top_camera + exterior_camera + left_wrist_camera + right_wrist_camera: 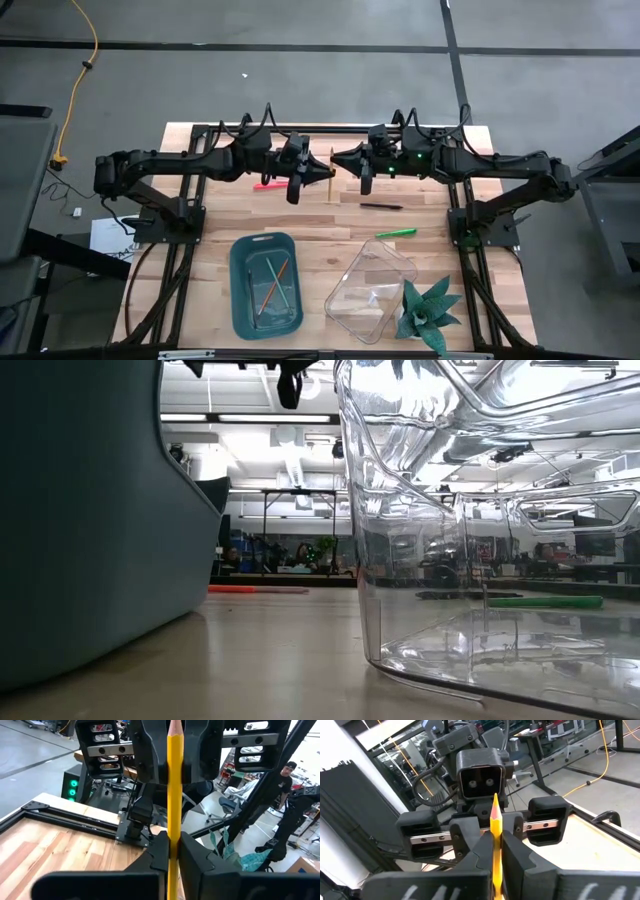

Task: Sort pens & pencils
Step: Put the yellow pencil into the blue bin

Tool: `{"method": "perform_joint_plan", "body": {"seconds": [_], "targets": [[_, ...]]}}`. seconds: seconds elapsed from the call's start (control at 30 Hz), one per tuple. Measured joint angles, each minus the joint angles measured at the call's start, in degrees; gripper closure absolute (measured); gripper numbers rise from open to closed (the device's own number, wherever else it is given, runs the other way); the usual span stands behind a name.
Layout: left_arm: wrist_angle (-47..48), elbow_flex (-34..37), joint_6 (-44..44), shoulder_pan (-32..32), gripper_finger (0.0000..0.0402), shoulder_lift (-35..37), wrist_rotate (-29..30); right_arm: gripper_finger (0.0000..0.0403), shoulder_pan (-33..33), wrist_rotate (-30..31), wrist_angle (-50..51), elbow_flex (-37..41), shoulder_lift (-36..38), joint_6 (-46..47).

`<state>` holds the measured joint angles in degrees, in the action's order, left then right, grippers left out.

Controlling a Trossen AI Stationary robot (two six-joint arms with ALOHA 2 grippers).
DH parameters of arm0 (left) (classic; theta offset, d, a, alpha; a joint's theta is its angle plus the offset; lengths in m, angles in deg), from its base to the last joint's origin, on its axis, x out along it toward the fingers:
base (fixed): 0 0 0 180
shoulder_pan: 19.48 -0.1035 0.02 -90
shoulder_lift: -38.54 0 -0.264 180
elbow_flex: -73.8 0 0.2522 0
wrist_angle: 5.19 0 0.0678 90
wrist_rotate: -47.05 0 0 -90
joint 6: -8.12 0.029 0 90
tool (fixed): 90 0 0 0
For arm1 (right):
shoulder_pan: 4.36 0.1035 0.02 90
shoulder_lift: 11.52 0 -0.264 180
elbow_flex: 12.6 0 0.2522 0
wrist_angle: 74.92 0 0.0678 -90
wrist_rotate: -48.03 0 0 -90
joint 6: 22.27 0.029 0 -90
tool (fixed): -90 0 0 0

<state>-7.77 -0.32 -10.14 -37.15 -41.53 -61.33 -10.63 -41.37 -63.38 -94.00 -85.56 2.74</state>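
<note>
Yellow pencil (331, 172) stands upright, tip up, clamped by left pincer (322, 172) and right pincer (340, 160).

Grey concrete floor (300, 80) crossed by dark lines, a yellow cable (75, 90) trailing; bright ceiling lights (270, 417) over distant desks.

A pale wooden table (310, 225) carries a teal bin (265, 285) and a clear plastic tub (370, 290) side by side near one edge, with a green plant (428, 312) just beside the tub. Loose on the boards lie a green pen (396, 233), a black pen (381, 206) and a red-orange pen (266, 185).
</note>
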Motion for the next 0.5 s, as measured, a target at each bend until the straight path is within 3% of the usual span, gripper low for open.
{"method": "perform_joint_plan", "body": {"seconds": [0.17, 0.3, 0.5], "targets": [[0.0, 0.0, 0.1, 0.0, 0.0372, 0.0, 0.1, 0.0398, 0.0, 0.1, 0.0, 0.0, 0.0, 0.0], [0.0, 0.0, 0.2, 0.0, 0.0382, 0.0, 0.2, 0.0393, 0.0, 0.0, 0.1, 0.0, 0.0, 0.0], [0.0, 0.0, 0.6, 0.1, 0.0386, 0.0, 1.0, 0.0346, -0.1, -0.6, 0.0, 0.0, 0.0, -0.4]]}}
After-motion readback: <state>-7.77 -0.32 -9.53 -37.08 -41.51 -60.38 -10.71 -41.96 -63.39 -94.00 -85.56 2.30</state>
